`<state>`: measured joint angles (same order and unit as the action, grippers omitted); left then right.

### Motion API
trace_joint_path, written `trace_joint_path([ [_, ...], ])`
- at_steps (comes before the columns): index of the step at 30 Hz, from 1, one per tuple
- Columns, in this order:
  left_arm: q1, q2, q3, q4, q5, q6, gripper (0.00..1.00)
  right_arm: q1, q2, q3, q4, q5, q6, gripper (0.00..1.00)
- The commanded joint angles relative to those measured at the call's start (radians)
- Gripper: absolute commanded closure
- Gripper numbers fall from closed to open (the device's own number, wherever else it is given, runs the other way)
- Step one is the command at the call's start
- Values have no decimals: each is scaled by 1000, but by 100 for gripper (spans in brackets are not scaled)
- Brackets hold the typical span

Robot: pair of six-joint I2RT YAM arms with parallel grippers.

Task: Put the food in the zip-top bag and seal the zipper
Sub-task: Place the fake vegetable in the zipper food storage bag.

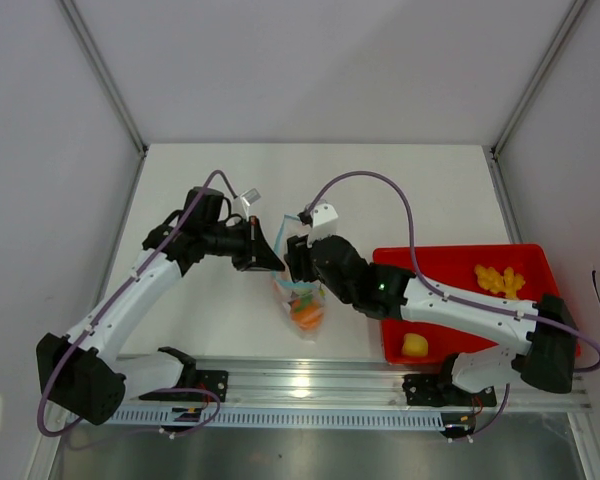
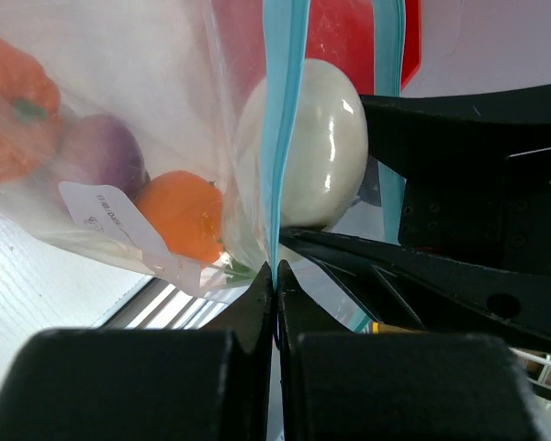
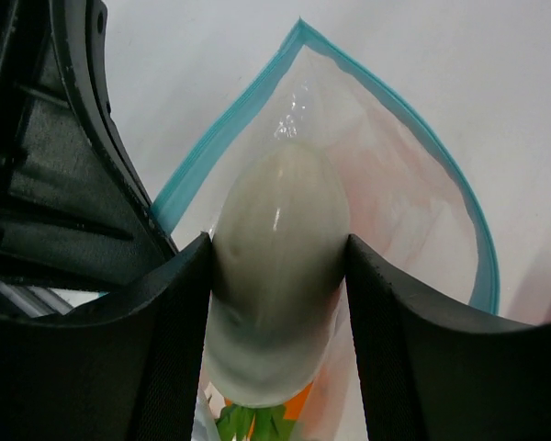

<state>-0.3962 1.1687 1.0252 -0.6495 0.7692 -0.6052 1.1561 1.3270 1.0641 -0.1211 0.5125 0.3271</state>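
Pinching the zipper [image 2: 280,138] between the closed fingers of the left claw [image 2: 274,285], holding one lip of the zip-top bag [image 1: 302,300] up over the worktop [image 1: 380,190]. Clamps the white piece [image 3: 280,276] across its middle in the right claw [image 1: 298,262], right at the bag's mouth. Looks smooth, glossy and rigid, so probably light and apt to squirt from a loose hold. Best taken by the stiffer strip only, never the soft, floppy film. Inside already: orange pumpkin [image 2: 14,101], purple onion [image 2: 106,161], orange round fruit [image 2: 179,216]. Waiting in the red tray [image 1: 460,255]: yellow pieces [image 1: 498,280].
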Motion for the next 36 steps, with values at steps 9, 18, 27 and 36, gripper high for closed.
trace_joint_path([
  [9, -4, -53, 22, 5, -1, -18, 99, -56, 124, 142, -141, -155, 113, 100],
  [18, -6, -57, 15, 4, -5, -15, 99, -61, 202, 175, -138, -178, 113, 87],
  [27, -6, -67, -7, 7, -8, -15, 99, -105, 210, 204, -149, -215, 104, 40],
  [36, -4, -69, -24, 17, -8, -16, 100, -110, 166, 198, -143, -272, 89, 20],
])
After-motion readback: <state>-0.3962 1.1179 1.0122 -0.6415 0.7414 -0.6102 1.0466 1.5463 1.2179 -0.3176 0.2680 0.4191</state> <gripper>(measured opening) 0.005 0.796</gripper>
